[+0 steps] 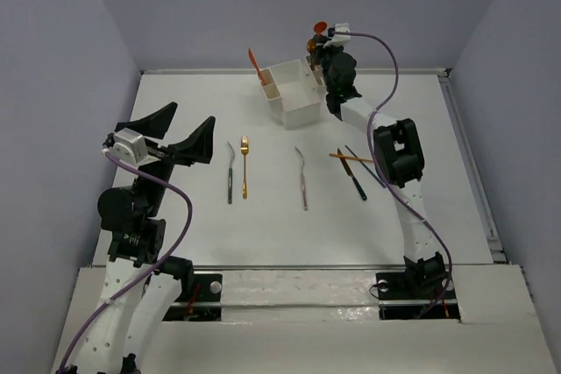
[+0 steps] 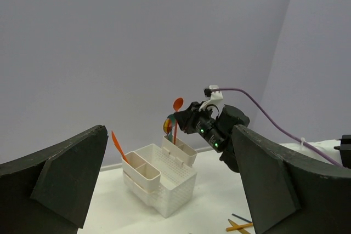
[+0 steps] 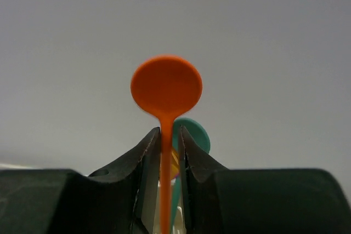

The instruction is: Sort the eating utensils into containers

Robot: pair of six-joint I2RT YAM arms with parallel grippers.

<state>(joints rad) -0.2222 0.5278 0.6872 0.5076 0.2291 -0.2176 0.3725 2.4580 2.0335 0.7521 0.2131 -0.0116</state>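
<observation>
Your right gripper (image 3: 169, 135) is pressed together on the thin stem of the orange spoon (image 3: 166, 83). It holds the spoon upright, bowl at 12 o'clock and handle pointing down. That upright hold suits a narrow slot, since the handle can go straight down without catching a wall. Seen from overhead, the spoon (image 1: 321, 25) hangs over the 2 o'clock side of the white box (image 1: 298, 111), which sits at 12 o'clock on the worktop (image 1: 280, 234). A teal spoon (image 3: 194, 135) stands just behind the orange one, apparently already in that side compartment, so like seems to go with like. Another orange piece (image 1: 255, 66) leans out of the narrow compartment on the box's 10 o'clock side.

Your left gripper (image 1: 187, 120) is spread wide and holds nothing. It hovers at 9 o'clock above the worktop, well apart from the box, which leaves the right arm room to work.

Not yet sorted, the black-handled piece (image 1: 230, 172) and the gold fork (image 1: 244, 168) lie side by side near the centre. The purple-handled piece (image 1: 301, 179) lies towards 3 o'clock from them. A crossed cluster of slim pieces (image 1: 355, 171) sits beside the right arm. You would likely let the spoon go once its handle is well inside the slot.
</observation>
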